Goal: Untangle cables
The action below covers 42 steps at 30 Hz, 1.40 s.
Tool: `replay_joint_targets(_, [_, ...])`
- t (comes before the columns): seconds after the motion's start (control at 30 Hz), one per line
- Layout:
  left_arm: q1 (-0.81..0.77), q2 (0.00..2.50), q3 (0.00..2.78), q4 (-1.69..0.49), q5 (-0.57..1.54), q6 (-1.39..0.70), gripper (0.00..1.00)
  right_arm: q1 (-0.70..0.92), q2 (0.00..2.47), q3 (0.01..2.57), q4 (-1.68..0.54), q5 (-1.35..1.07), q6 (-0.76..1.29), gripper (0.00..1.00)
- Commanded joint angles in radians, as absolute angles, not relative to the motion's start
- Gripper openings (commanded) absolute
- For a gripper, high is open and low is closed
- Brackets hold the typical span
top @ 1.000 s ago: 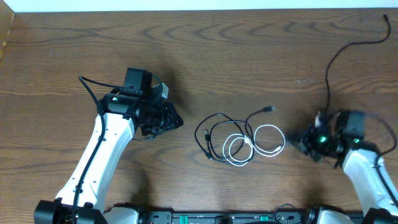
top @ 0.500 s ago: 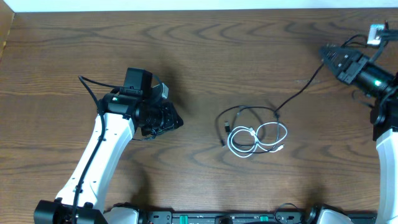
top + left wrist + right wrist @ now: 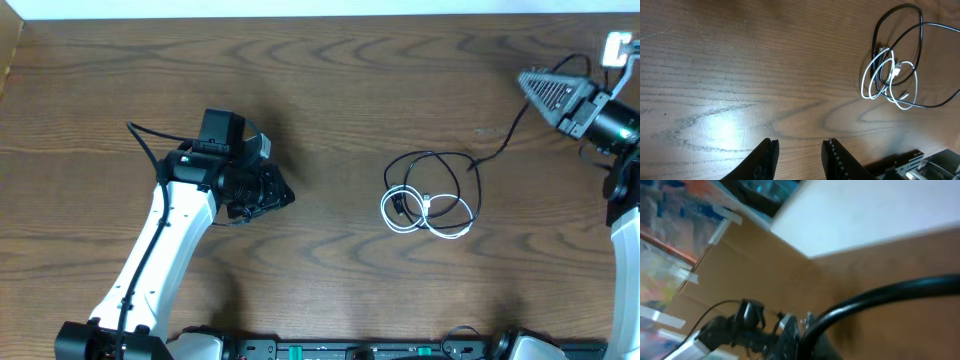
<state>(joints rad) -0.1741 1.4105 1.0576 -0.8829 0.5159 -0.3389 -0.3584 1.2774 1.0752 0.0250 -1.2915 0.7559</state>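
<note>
Black cable (image 3: 432,154) and white cable (image 3: 862,90) lie looped together at the table's 3 o'clock. Right gripper (image 3: 528,82), at their 2 o'clock, seems clamped on the black end. Left gripper (image 3: 799,155) is spread and empty. Risk: nothing pins the white cable, so a pull could drag the whole knot.

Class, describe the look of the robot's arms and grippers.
The left arm and right arm have white shells and black joints. A thin black wire runs along the left arm. The left gripper has black ribbed fingers; the right gripper is black, tapered, with a green light behind.
</note>
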Motion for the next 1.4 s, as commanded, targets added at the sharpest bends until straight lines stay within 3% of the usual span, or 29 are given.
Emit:
replay_joint_targets(0.0, [-0.176, 1.405, 1.048, -0.882, 0.508, -0.322, 0.33, -0.322, 1.283, 1.084, -0.149, -1.310, 0.686, 0.02])
replay_joint_targets(0.13, [-0.176, 1.405, 1.048, -0.867, 0.508, -0.322, 0.33, -0.231, 1.295, 1.084, -0.382, -1.269, 0.512, 0.01])
replay_joint_targets(0.3, [-0.176, 1.405, 1.048, -0.872, 0.508, -0.322, 0.33, -0.089, 1.296, 1.084, -0.767, -0.719, 0.393, 0.01])
replay_joint_targets(0.37, [-0.176, 1.405, 1.048, -0.875, 0.507, -0.322, 0.33, -0.044, 1.296, 1.084, -0.817, -0.632, 0.350, 0.01])
replay_joint_targets(0.53, [-0.176, 1.405, 1.048, -0.873, 0.503, -0.322, 0.33, 0.040, 1.296, 1.084, -0.748, -0.840, 0.184, 0.01])
replay_joint_targets(0.63, [-0.176, 1.405, 1.048, -0.875, 0.503, -0.322, 0.33, 0.042, 1.296, 1.085, -0.599, -0.949, 0.197, 0.01])
replay_joint_targets(0.83, [-0.176, 1.405, 1.048, -0.883, 0.503, -0.321, 0.33, -0.093, 1.281, 1.085, 0.035, -1.040, 0.527, 0.01])
replay_joint_targets(0.93, [-0.176, 1.405, 1.048, -0.883, 0.503, -0.322, 0.33, -0.195, 1.281, 1.085, 0.194, -0.982, 0.627, 0.01])
replay_joint_targets(1.03, [-0.176, 1.405, 1.048, -0.886, 0.503, -0.322, 0.33, -0.326, 1.281, 1.085, 0.159, -0.890, 0.642, 0.01])
replay_joint_targets(1.2, [-0.176, 1.405, 1.047, -0.886, 0.503, -0.321, 0.33, -0.514, 1.281, 1.085, -0.128, -0.720, 0.498, 0.01])
replay_joint_targets(1.37, [-0.176, 1.405, 1.037, -0.886, 0.503, -0.321, 0.33, -0.647, 1.296, 1.085, -0.469, -0.252, 0.317, 0.01])
